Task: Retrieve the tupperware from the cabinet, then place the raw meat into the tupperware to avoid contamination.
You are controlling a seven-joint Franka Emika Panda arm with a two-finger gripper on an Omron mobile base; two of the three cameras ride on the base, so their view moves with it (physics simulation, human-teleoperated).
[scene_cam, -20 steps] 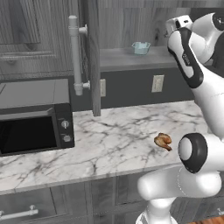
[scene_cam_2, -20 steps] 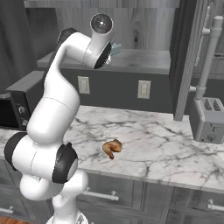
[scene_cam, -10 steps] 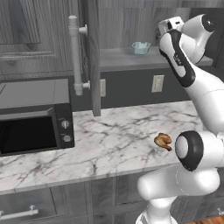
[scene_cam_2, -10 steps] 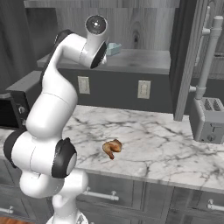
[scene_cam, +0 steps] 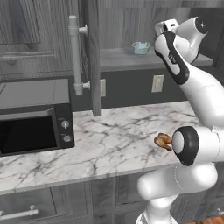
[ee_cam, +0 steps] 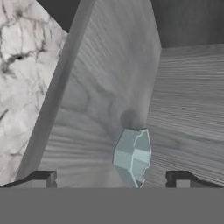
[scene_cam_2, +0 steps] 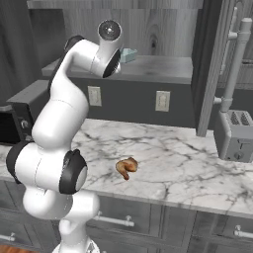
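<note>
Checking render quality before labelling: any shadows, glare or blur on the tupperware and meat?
Hand view: the tupperware is soft-edged but readable, with a dark shadow patch beside it on the shelf. Left base view: the raw meat casts a faint shadow on the counter; no glare. Right base view: the tupperware is half hidden behind the arm; the cabinet interior is evenly lit.

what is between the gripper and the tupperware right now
Nothing: in the hand view, bare grey shelf separates the open gripper from the tupperware.
</note>
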